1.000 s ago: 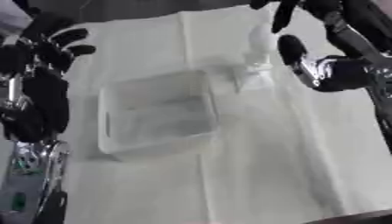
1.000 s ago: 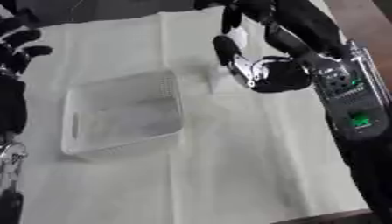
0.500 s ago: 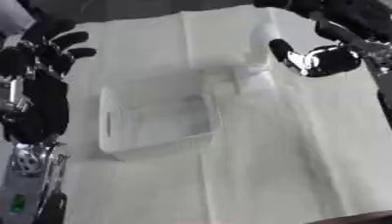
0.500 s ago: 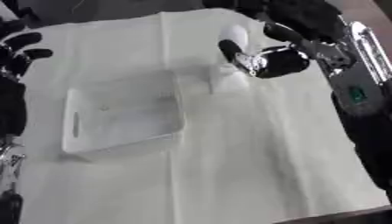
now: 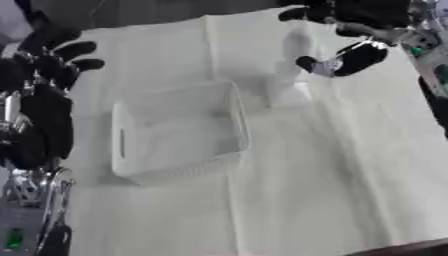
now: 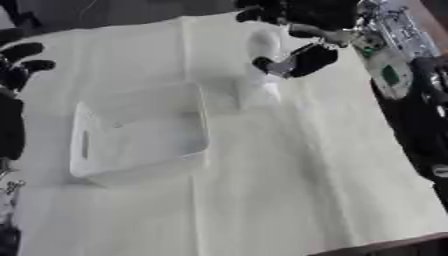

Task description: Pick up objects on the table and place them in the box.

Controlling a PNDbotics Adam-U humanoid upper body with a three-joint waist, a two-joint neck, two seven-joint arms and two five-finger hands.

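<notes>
A clear plastic box (image 5: 120,142) with nothing visible in it sits left of centre on the white cloth. Just past its far right corner stands a tall white object (image 5: 290,77), blurred, with its base on the cloth. My right hand (image 5: 372,15) comes in from the upper right. Its fingers (image 5: 302,12) arch over the object's top and its thumb (image 5: 343,59) lies beside the object's right side. I see no closed grip; the hand is open. My left hand (image 5: 39,75) rests at the left edge, fingers up and spread, holding nothing.
The white cloth (image 5: 332,175) covers the table, with a crease running down it. The table's dark front edge (image 5: 411,247) shows at the lower right. My right forearm (image 6: 389,65), silver and green, runs along the right side, and my left forearm (image 5: 26,210) fills the lower left.
My right hand has come down and to the left, up against the white object. The left hand and the box have stayed put.
</notes>
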